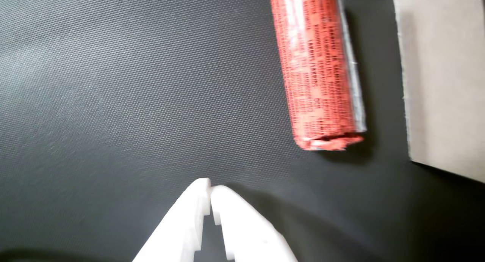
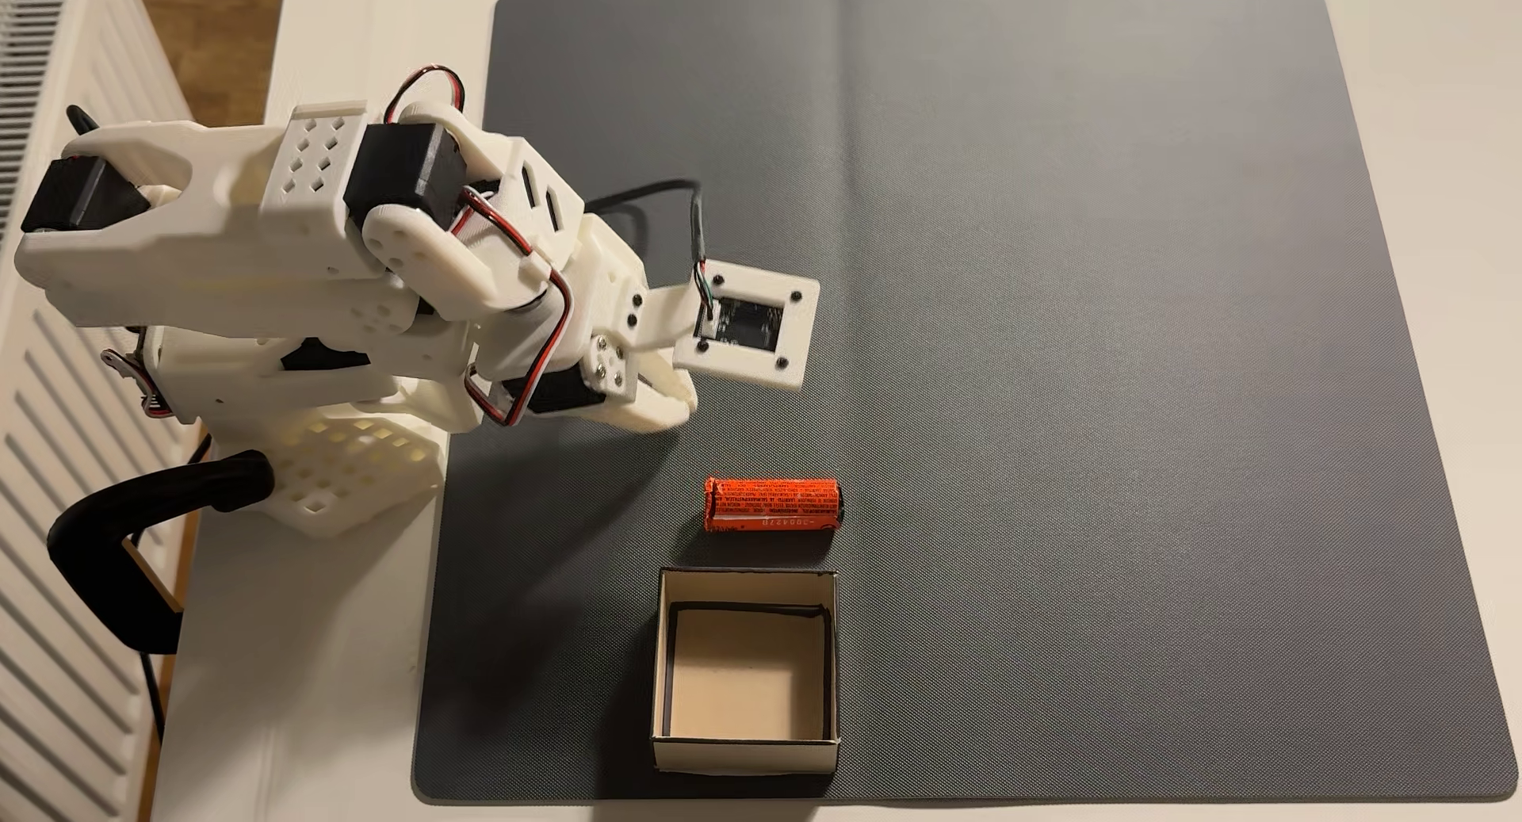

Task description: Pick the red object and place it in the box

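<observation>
Fixed view, from above: a dark grey textured mat (image 2: 1071, 295) covers most of a white counter (image 2: 329, 707), its left edge running under the white arm (image 2: 329, 237) and its right and far parts lying bare. The arm stands at the mat's left border, beside a white radiator (image 2: 49, 460) at the picture's left margin; a black clamp (image 2: 148, 526) grips the counter edge near the arm's base. The wrist camera housing (image 2: 748, 321) juts out over the mat.

The tool (image 2: 679, 406) hangs above the mat's left part, its white fingertips pressed together with nothing between them; the wrist view shows the tool (image 1: 210, 188) with tips meeting at a fine seam over bare mat.

The red battery (image 2: 772, 505) lies on its side on the mat, apart from the tool, lower and slightly right of it in the fixed view, its crinkled end at the left, its black end at the right. The cardboard box (image 2: 745, 582), open-topped with its floor bare, sits just below the battery, near the mat's lower edge, with a narrow strip of mat between them.

In the wrist view the red battery (image 1: 318, 68) lies up and right of the fingertips, well apart, with the box (image 1: 443, 76) wall further right.
</observation>
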Controlling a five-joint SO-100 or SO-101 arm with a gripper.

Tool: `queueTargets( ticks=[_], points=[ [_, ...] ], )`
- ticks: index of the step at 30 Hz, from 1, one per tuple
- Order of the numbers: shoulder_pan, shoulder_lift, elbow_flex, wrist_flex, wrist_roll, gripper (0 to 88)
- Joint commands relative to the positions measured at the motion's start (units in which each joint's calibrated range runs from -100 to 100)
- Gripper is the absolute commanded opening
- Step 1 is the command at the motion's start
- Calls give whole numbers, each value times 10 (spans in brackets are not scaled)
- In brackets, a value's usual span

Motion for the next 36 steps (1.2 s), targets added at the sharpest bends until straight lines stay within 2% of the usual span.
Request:
queueTargets(
  ticks=[1, 5, 8, 12, 16, 21, 26, 32, 36],
  points=[
    [2, 4, 7, -23, 0, 7],
    [-36, 3, -7, -111, 2, 7],
    [-53, 5, -55, -128, -2, 7],
    [-49, 9, -139, -72, -2, 7],
    [-3, 9, -211, 4, 3, 7],
    [56, 27, -248, 4, 19, 7],
    [72, 112, -189, -116, 40, 19],
    [65, 252, -152, -248, 40, 166],
    [65, 326, -150, -315, 40, 204]
  ],
)
